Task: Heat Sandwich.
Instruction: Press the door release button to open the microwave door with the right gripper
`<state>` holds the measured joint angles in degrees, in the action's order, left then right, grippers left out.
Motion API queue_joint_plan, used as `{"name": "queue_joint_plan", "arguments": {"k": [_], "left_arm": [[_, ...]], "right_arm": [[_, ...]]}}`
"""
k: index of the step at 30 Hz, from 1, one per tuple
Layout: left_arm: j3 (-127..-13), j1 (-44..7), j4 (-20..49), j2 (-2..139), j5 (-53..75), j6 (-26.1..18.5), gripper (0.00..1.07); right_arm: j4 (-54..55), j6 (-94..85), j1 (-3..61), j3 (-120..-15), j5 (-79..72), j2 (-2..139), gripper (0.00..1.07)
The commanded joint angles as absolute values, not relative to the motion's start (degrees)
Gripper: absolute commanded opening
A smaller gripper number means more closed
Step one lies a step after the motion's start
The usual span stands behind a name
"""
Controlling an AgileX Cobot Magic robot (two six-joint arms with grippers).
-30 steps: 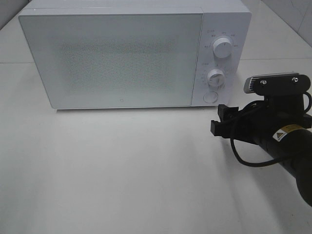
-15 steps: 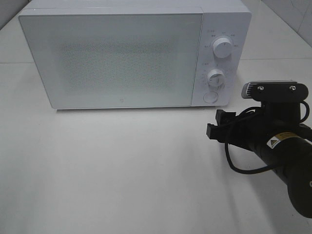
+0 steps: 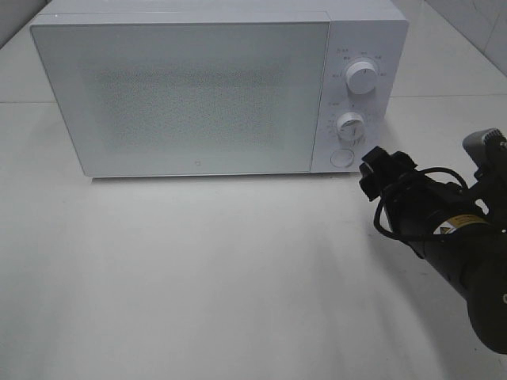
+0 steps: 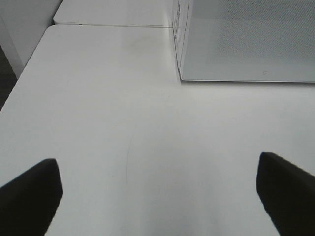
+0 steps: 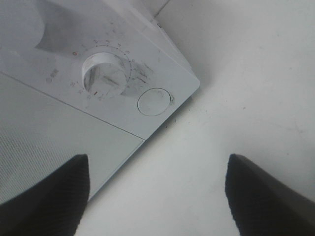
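The white microwave [image 3: 190, 95] stands at the back of the table with its door shut. The sandwich is out of view. My right gripper [image 3: 386, 169] hovers just right of the control panel's lower corner, rolled on its side, jaws open and empty. In the right wrist view the right gripper [image 5: 157, 196] faces the round button [image 5: 154, 102] and the lower knob [image 5: 104, 73]. My left gripper [image 4: 157, 196] is open and empty above the bare table, with the microwave's left front corner [image 4: 183, 73] ahead of it. The left gripper is outside the exterior high view.
The panel carries an upper knob [image 3: 362, 77], a lower knob [image 3: 349, 124] and a round button [image 3: 341, 157]. The white table [image 3: 198, 277] spreads in front of the microwave. A table edge [image 4: 19, 93] shows in the left wrist view.
My right gripper has moved up and right toward the panel's lower corner, and the wrist has rolled, swinging its camera to the far right. Its jaws stay open. The microwave is unchanged.
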<state>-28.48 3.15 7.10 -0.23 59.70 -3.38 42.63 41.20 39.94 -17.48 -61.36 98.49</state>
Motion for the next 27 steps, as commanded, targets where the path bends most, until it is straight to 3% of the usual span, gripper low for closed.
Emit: {"name": "queue_joint_plan", "arguments": {"k": [1,7,13,15,16,17,20,21,27], "left_arm": [[-28.3,3.2,7.6,-1.9,59.2,-3.4,1.04],[-28.3,3.2,7.6,-1.9,59.2,-3.4,1.04],[-28.3,3.2,7.6,-1.9,59.2,-3.4,1.04],[-28.3,3.2,7.6,-1.9,59.2,-3.4,1.04],[-28.3,3.2,7.6,-1.9,59.2,-3.4,1.04],[-28.3,3.2,7.6,-1.9,59.2,-3.4,1.04],[-28.3,3.2,7.6,-1.9,59.2,-3.4,1.04],[-28.3,3.2,7.6,-1.9,59.2,-3.4,1.04],[-28.3,3.2,7.6,-1.9,59.2,-3.4,1.04]], "right_arm": [[42.2,54.3,40.0,-17.4,-61.9,98.5,0.75],[42.1,68.4,40.0,-17.4,-61.9,98.5,0.73],[42.1,75.0,40.0,-17.4,-61.8,98.5,0.60],[42.1,75.0,40.0,-17.4,-61.8,98.5,0.51],[42.1,75.0,40.0,-17.4,-61.8,98.5,0.39],[42.1,75.0,40.0,-17.4,-61.8,98.5,0.39],[42.1,75.0,40.0,-17.4,-61.7,98.5,0.19],[42.1,75.0,40.0,-17.4,-61.0,98.5,0.03],[42.1,75.1,40.0,-17.4,-59.8,98.5,0.00]]}}
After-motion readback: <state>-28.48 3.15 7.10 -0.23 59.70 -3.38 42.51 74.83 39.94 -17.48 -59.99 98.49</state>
